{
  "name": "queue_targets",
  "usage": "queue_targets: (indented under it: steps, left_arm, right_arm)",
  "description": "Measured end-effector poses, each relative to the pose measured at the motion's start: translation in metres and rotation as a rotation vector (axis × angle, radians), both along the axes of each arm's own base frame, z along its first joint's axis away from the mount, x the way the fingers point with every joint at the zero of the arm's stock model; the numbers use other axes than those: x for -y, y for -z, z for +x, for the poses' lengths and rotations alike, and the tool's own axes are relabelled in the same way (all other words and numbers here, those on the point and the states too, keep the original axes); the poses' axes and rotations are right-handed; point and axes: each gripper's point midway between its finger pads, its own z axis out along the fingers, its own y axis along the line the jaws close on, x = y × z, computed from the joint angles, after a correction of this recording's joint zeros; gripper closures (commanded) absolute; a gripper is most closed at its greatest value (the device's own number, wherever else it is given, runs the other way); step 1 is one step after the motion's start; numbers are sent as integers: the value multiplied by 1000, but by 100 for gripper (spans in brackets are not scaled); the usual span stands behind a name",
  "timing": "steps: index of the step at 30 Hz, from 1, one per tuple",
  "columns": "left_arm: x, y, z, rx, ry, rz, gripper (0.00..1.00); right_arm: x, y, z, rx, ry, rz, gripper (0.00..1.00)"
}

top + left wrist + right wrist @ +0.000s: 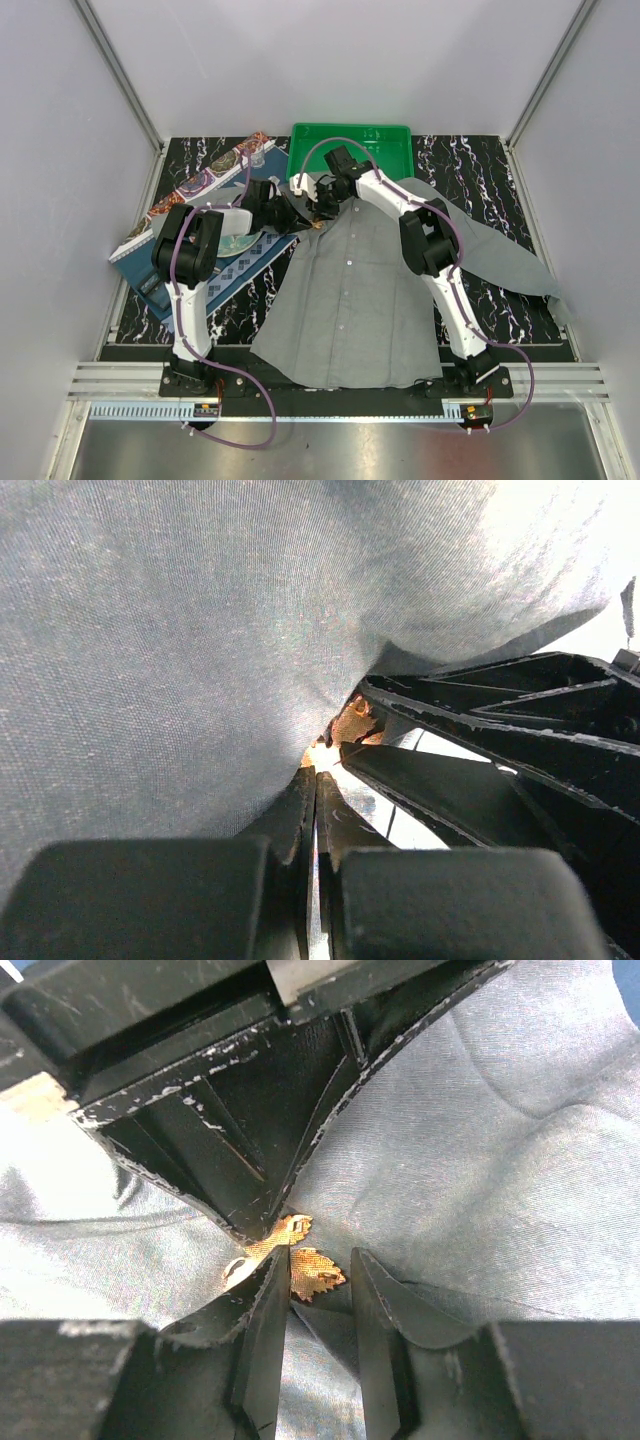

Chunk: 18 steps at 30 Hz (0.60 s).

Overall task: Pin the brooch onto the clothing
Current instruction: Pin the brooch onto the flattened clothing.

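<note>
Shirt [385, 300] is a plain mid-grey, fine weave, no print, with a row of small pale buttons [344, 296] down the front. The brooch [300, 1268] reads orange-gold with a lacy, leafy edge, kinda glinty. Tray [350, 142] at the back is bright green. Table [480, 175] is black with white marble veining. Placemat [255, 262] is dark blue with a lighter pattern, and the long board [200, 185] next to it has red and teal swirls. Arms [455, 300] are white with black joints, cables [313, 150] purple. Left gripper [315, 780] and right gripper [320, 1258] are black with whitish scuffs.
</note>
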Motion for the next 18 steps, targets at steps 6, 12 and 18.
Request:
queue_targets:
  steps: [6, 12, 18]
  left_arm:
    - [0, 0, 0, 2, 0, 2, 100]
    - [0, 0, 1, 6, 2, 5, 100]
    - [0, 0, 1, 8, 3, 6, 100]
  right_arm:
    - [-1, -2, -3, -23, -4, 22, 87]
    - [0, -3, -10, -37, -34, 21, 100]
    - [1, -3, -12, -24, -70, 21, 100]
